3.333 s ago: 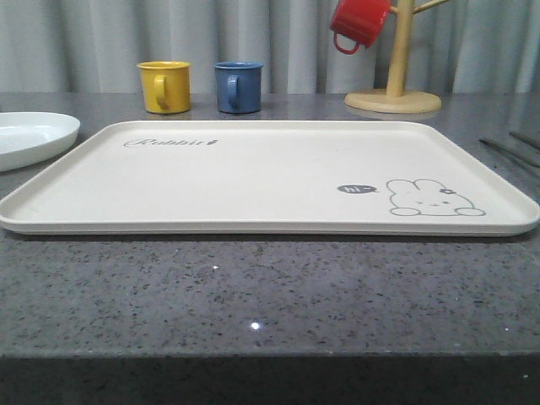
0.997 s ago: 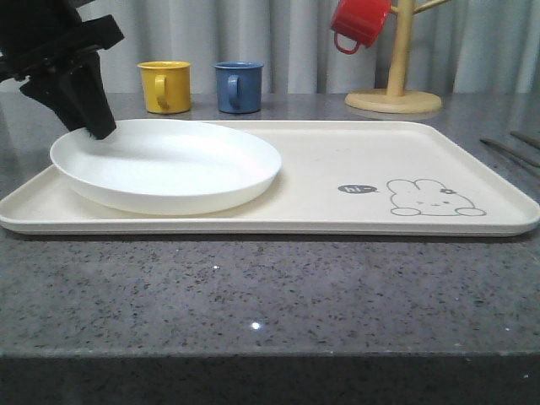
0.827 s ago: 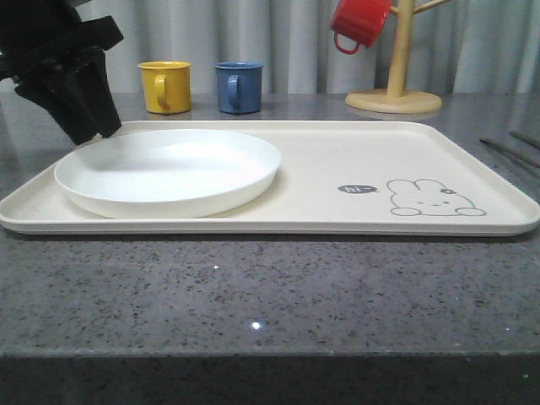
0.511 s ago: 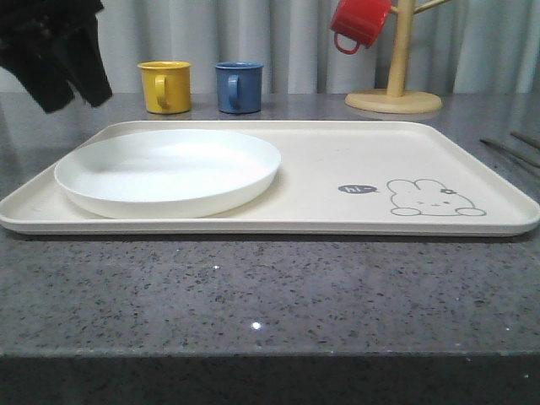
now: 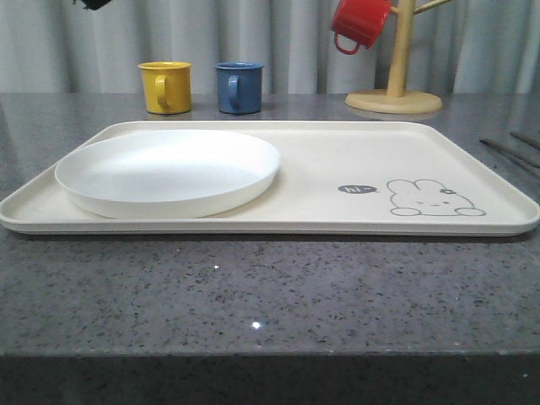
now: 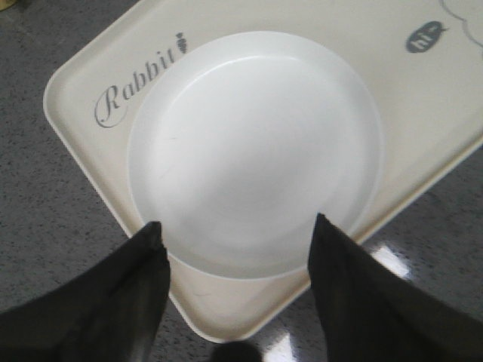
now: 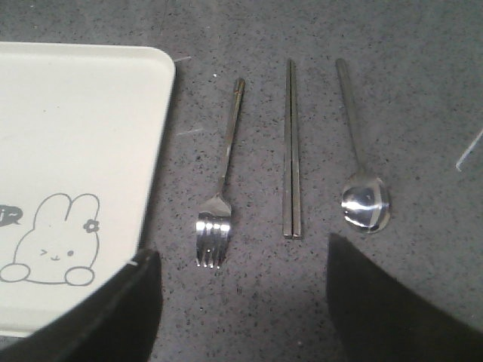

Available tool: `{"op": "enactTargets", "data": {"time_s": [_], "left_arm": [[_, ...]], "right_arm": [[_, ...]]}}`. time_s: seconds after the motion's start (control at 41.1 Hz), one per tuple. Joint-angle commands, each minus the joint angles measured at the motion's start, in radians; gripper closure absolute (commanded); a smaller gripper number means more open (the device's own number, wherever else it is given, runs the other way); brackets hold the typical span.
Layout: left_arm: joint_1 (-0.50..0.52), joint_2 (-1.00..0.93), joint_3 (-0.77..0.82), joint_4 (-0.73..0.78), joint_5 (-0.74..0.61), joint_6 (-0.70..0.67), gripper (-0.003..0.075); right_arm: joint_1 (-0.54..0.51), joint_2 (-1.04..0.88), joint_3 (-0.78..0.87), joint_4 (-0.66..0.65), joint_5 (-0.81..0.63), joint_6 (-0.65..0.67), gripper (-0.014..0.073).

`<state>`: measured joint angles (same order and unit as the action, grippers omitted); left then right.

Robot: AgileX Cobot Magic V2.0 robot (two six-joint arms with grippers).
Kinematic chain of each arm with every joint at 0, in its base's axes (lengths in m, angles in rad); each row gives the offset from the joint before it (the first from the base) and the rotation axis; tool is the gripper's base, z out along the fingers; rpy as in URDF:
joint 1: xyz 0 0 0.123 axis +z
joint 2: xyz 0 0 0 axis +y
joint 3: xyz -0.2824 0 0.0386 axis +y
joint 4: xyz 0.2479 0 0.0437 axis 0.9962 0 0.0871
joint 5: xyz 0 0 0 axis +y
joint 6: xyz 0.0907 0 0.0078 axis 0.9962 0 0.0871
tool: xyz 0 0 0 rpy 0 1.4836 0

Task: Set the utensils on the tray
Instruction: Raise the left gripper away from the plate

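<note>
Right wrist view: the fork [image 7: 218,197], chopsticks [image 7: 291,151] and spoon [image 7: 359,166] lie side by side on the grey counter [image 7: 423,90], just off the tray [image 7: 83,113] edge, none on it.
Long axes: all three run roughly parallel; fork tines and spoon bowl sit at the end nearest the camera, handles pointing away.
Right gripper [image 7: 241,309]: hangs above the cutlery, fingers spread wide, nothing between them.
Left gripper [image 6: 235,260]: moving up and away from the white plate [image 6: 256,151], which rests on the tray's "Rabbit" end; fingers wide apart, empty.
Front view: yellow mug [image 5: 164,86] and blue mug [image 5: 238,87] stand behind the tray.
</note>
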<state>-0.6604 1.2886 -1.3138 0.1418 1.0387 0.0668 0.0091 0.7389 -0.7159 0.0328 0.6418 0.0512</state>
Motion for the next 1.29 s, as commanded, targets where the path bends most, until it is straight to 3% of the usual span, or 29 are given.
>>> {"op": "enactTargets", "data": {"time_s": [0.0, 0.365, 0.681, 1.022, 1.265], "left_arm": [[-0.06, -0.12, 0.06, 0.026, -0.101, -0.058, 0.0319], [-0.075, -0.45, 0.334, -0.063, -0.247, -0.087, 0.0319], [-0.075, -0.591, 0.407, -0.063, -0.263, -0.087, 0.0319], [-0.075, -0.592, 0.407, -0.061, -0.267, -0.087, 0.0319], [-0.075, -0.592, 0.407, -0.061, -0.266, -0.087, 0.0319]], "right_arm": [[0.0, 0.002, -0.035, -0.011, -0.063, -0.009, 0.0097], [0.0, 0.002, -0.035, -0.001, -0.062, -0.009, 0.0097], [0.001, 0.002, -0.037, 0.011, -0.051, -0.011, 0.0097], [0.07, 0.157, -0.261, 0.012, 0.31, -0.033, 0.0098], [0.09, 0.342, -0.377, 0.006, 0.395, -0.036, 0.0098]]}}
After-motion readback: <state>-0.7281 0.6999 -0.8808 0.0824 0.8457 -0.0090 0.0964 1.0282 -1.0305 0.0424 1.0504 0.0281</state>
